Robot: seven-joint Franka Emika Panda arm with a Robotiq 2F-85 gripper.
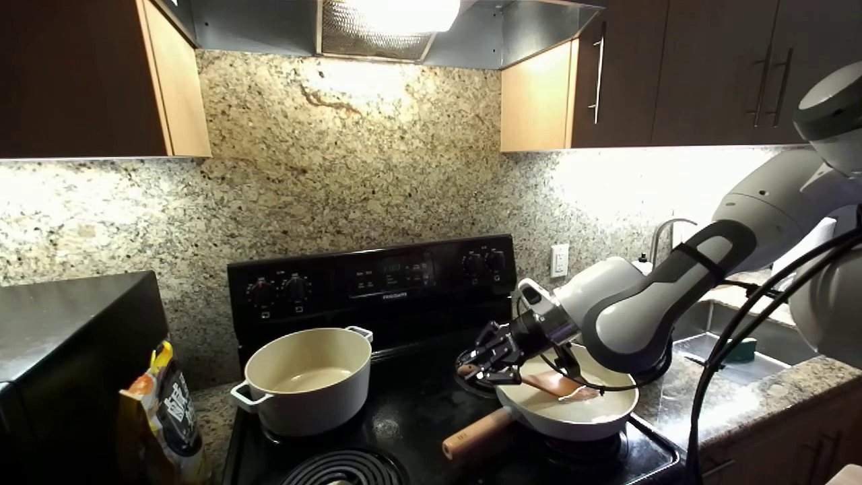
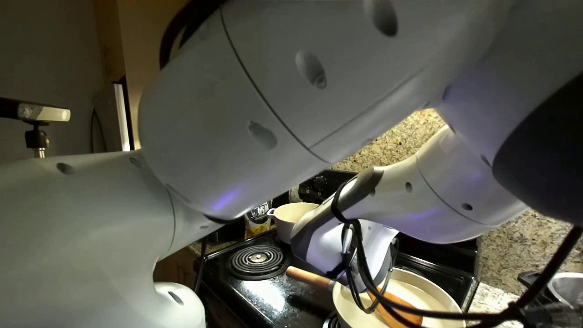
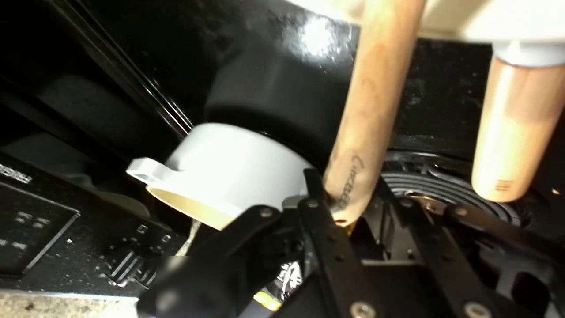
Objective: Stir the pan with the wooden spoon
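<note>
The gripper (image 3: 348,190) is pinching the wooden spoon (image 3: 375,106) near its handle tip, the far end reaching over the pan (image 1: 539,407); I'm not quite seeing whether it's touching bottom. A loose cable (image 2: 483,315) is drooping across too, so a wide stir could be snagging it.

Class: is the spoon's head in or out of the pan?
In: both exterior views show the wooden spoon's head inside the pan.

Glossy black stovetop (image 1: 419,397) is lying open between the deep cream two-handled pot (image 1: 323,405) and the jutting light-wood pan handle (image 1: 478,434).
</note>
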